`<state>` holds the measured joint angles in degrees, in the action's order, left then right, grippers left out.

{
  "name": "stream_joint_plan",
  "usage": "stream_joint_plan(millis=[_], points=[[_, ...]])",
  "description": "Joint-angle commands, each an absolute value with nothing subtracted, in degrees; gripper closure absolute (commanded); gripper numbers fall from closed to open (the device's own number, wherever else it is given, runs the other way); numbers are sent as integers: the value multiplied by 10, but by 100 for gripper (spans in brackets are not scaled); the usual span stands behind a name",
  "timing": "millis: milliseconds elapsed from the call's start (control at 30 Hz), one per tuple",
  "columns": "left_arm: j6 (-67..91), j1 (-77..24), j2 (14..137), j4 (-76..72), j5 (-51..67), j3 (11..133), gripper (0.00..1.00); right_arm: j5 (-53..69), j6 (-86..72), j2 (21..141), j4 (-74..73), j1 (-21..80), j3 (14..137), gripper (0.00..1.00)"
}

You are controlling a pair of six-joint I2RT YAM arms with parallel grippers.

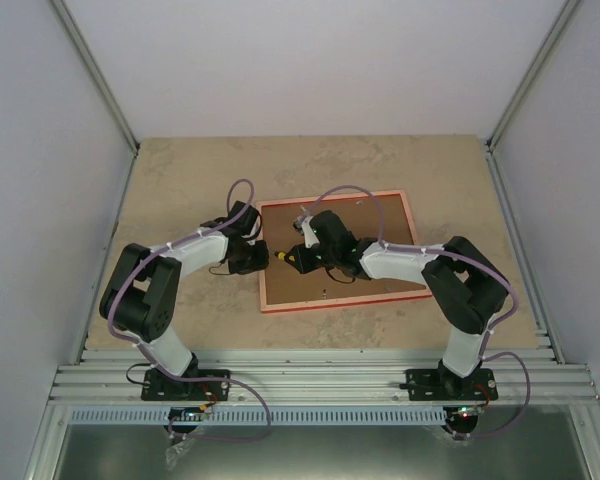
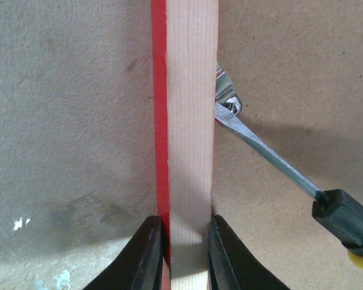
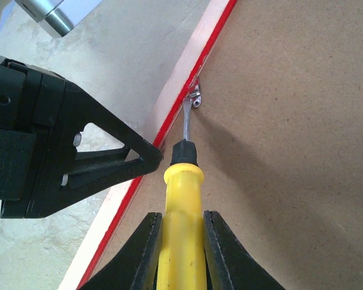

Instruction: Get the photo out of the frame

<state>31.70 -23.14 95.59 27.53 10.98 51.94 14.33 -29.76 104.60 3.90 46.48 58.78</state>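
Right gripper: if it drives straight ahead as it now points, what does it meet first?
The right gripper carries a screwdriver; its blade tip seems to touch the metal clip on the backing board, frame rail just beyond.

- Top external: high, behind the arm bases point(image 1: 185, 382), looking down and toward the far side. Wide shot, takes in most of the table point(image 1: 180, 180) and the whole frame point(image 1: 310, 305).
- Left wrist: very close, looks along the left gripper point(image 2: 186, 238) down the frame's left rail.
- Right wrist: close, looks past the right gripper point(image 3: 181, 216) and screwdriver point(image 3: 180, 199) toward the same rail.
- Both wrist views share the rail, metal clip point(image 2: 227, 99) and screwdriver tip. Right wrist also catches the left gripper.
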Motion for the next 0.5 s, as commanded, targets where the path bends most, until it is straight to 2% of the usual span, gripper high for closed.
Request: stream_joint_plan(millis=[0,467], points=[[314,-236,994,275,155,480,85,102,-337,1039,85,466,574,100],[330,-236,990,253,181,462,87,37,-446,999,155,478,541,100]])
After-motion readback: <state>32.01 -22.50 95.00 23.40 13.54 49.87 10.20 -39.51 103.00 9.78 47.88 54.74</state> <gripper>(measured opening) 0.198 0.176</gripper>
